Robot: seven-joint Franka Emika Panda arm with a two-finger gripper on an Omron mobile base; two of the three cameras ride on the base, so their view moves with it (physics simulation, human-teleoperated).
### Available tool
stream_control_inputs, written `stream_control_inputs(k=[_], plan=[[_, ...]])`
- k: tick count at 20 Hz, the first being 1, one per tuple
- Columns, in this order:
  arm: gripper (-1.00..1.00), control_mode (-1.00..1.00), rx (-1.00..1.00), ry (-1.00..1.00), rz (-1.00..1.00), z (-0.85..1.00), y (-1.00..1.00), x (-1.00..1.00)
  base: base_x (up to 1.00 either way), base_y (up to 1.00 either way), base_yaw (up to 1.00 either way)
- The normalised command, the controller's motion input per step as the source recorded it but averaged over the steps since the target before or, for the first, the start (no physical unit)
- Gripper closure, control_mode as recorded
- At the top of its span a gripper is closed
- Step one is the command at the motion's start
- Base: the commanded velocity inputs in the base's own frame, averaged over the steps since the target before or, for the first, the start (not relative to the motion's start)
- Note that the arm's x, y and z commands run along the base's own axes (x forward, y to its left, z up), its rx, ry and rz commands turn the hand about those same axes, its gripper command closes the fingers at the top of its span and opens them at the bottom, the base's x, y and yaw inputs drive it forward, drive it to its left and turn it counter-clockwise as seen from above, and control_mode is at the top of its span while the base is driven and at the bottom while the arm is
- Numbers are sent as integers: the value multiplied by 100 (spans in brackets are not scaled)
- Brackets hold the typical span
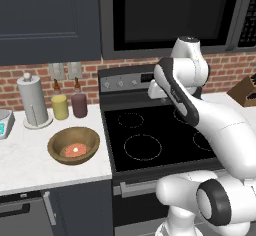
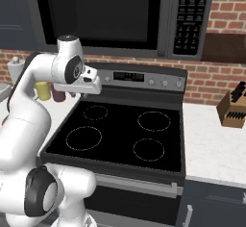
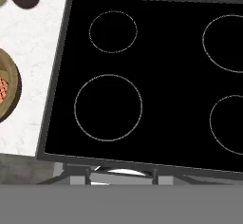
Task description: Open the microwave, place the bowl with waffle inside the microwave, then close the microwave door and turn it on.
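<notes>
— Where is the bowl [image 1: 89, 141] being seen?

— It is being carried by the white counter [image 1: 25, 170], just left of the stove [image 2: 120, 139], with the waffle [image 1: 75, 150] being held flat inside it. In the hand view a slice of the bowl's rim is being cut off by the left edge, beside the two left burners.

— And the microwave [image 2: 192, 19]?

— It is being shown above the stove, with the microwave door [image 1: 170, 10] shut and the button panel at its right.

— How is the gripper [image 2: 85, 89] being held?

— It is being hung over the rear left part of the stove, pointed downward, well apart from the bowl. Whether the fingers are spread or pressed together cannot be told, as they are being hidden by the hand and arm. Nothing is being seen in them.

— What else is being displayed?

— A paper towel roll [image 1: 33, 100], a yellow bottle [image 1: 60, 106] and a maroon bottle [image 1: 79, 104] are being lined along the brick wall behind the bowl; a knife block [image 2: 234, 108] is being shown on the counter right of the stove.
</notes>
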Motion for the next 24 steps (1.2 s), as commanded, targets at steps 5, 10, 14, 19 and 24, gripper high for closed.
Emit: stream_control_inputs(k=[5,10,14,19,24], plan=[[-100,-100,0,0,0,0,-1,-17,0,0,0],[-100,-100,0,-2,-1,-20,-18,-17,0,0,0],[-100,-100,7,-32,-6,-17,-79,-79,0,0,0],[-100,-100,1,-57,-1,40,-65,-60,0,0,0],[-100,-100,-12,-66,0,99,-26,-22,0,0,0]])
